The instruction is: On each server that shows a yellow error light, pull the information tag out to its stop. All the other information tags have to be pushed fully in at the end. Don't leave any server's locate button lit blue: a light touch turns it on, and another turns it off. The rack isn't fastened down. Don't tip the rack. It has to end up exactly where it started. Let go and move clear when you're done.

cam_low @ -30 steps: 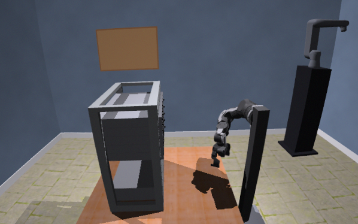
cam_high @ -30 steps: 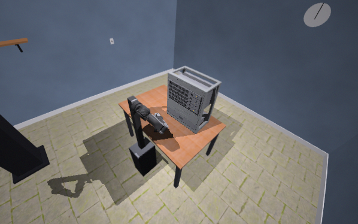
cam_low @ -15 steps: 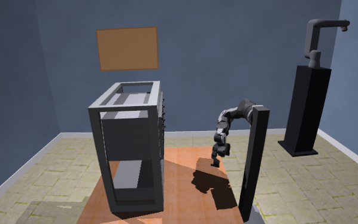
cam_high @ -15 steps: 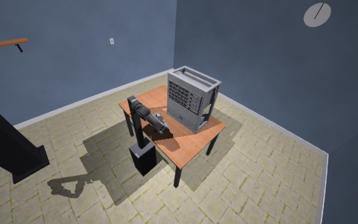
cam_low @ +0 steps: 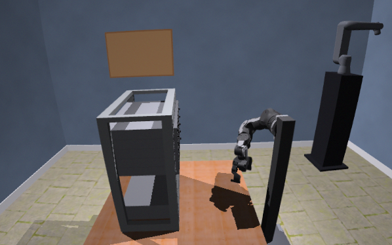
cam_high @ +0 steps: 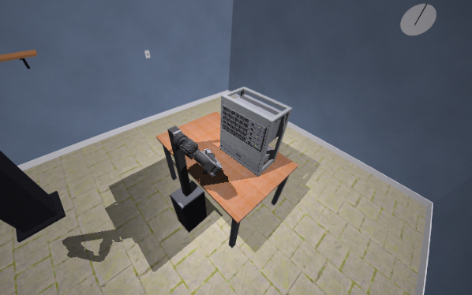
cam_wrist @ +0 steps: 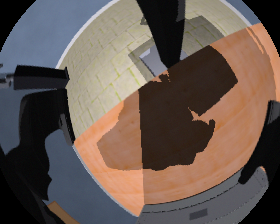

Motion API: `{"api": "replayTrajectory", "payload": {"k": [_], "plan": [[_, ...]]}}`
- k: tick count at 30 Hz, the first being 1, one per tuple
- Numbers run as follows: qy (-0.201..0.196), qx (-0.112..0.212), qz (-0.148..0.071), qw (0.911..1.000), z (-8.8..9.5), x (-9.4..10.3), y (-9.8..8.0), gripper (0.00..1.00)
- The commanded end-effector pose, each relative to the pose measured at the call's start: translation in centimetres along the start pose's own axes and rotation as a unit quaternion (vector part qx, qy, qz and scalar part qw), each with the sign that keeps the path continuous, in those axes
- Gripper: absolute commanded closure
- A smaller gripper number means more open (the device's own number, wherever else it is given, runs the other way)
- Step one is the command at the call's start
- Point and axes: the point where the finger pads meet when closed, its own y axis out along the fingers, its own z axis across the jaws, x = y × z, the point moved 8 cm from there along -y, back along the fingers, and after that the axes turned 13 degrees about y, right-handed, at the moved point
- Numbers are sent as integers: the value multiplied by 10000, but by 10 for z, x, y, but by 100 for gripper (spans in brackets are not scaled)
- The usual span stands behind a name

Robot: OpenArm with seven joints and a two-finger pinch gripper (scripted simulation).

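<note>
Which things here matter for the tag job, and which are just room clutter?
Job:
- server rack
- servers' front panels
- gripper, open and empty
- table bearing the rack

Clutter:
- wall clock
- cork board
- wall shelf
- second arm on a pedestal
</note>
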Motion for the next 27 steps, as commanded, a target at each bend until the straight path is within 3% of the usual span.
{"api": "replayTrajectory", "payload": {"k": [1,13,21,27], "plan": [[14,68,7,10000,2,0,-1,0],[121,353,45,9993,8,2,-6,0],[395,1023,106,9939,22,9,-16,0],[704,1732,126,9823,34,19,-30,0]]}}
